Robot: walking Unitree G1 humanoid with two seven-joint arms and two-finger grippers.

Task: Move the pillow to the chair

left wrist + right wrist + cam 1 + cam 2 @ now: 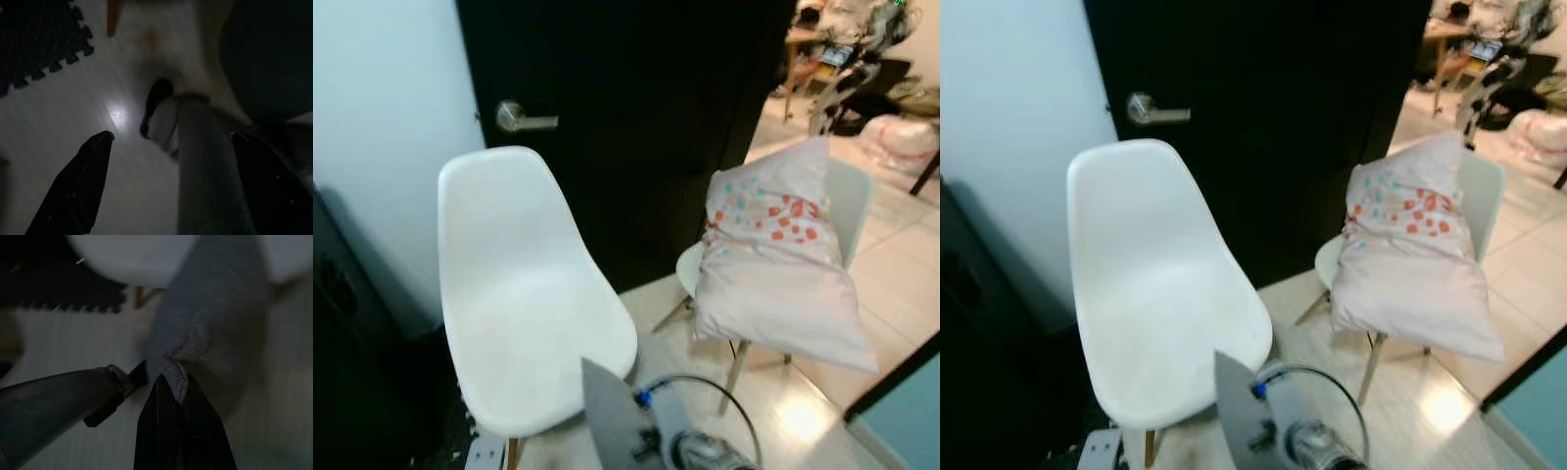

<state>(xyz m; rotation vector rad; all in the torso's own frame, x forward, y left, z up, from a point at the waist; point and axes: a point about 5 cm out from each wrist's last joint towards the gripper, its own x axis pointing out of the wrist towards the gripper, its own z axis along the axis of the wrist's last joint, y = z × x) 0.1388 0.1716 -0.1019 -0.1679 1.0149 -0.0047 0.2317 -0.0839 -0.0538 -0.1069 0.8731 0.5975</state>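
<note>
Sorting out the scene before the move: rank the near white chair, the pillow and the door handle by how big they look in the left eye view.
1. near white chair, largest, though it is closest to the camera.
2. pillow.
3. door handle, by far the smallest.

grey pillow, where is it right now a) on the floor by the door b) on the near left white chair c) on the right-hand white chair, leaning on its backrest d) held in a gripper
d, the grey pillow is held in the right gripper, while the near left chair has a bare seat.
</note>
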